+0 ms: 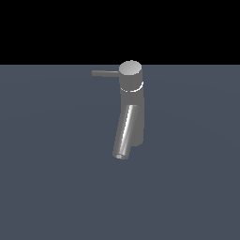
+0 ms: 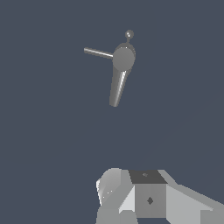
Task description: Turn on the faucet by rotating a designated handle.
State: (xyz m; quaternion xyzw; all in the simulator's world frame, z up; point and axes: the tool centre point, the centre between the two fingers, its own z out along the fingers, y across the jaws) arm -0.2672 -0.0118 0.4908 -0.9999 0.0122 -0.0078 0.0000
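Wrist view puts the gripper well short of the faucet, jaw opening unreadable and nothing visibly held, so I'd approach the handle near its free tip, away from the spout, then push tangentially; no readable markings anywhere.

Faucet: glossy, seemingly brushed metal

Flat slate-blue floor, uniform, unmarked. Toward 12 o'clock in the exterior view it ends at a plain black backdrop.
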